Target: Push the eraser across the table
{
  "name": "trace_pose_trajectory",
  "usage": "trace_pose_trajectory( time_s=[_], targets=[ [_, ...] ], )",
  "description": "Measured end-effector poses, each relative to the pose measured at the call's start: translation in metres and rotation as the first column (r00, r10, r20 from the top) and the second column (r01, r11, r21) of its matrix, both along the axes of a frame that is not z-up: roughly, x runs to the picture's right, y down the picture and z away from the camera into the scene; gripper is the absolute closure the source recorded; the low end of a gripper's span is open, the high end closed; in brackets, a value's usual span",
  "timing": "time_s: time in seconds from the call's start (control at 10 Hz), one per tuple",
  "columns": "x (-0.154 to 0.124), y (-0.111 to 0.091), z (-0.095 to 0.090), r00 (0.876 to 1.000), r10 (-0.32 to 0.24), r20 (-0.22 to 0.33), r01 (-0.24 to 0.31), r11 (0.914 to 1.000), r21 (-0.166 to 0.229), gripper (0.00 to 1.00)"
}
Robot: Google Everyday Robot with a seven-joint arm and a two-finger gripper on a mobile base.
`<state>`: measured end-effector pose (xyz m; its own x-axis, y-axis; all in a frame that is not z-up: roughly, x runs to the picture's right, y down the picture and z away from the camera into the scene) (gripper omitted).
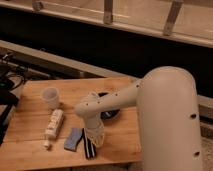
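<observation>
The eraser (pixel 73 139) is a small flat blue-grey block lying on the light brown wooden table (pixel 30 142), near the front edge and a little right of the middle. My gripper (pixel 90 146), next to a black-and-white striped object, hangs down from the white arm (pixel 115 100) and sits right beside the eraser's right side, at tabletop level. I cannot tell whether it touches the eraser.
A white bottle with a cap lies left of the eraser. A white cup (pixel 50 97) stands at the back left. A dark round object (pixel 109 113) lies behind the arm. Dark cables (pixel 7 82) hang off the left edge. A railing (pixel 107 15) runs behind.
</observation>
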<state>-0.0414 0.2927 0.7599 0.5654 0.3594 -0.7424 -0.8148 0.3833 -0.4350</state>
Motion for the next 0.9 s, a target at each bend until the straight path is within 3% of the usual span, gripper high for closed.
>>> trace_pose_trajectory(
  time_s=[0.2,0.5,0.9],
  targets=[
    [-0.006,0.008,0.005,1.000,-0.002,0.018,0.003,0.9998,-0.018,1.00],
    [-0.032,0.014,0.006,0.996,-0.004,0.091,0.006,0.9996,-0.028,1.00],
    [-0.098,-0.006,0.011,0.977,-0.058,0.206,0.056,0.9983,0.015,1.00]
  ],
)
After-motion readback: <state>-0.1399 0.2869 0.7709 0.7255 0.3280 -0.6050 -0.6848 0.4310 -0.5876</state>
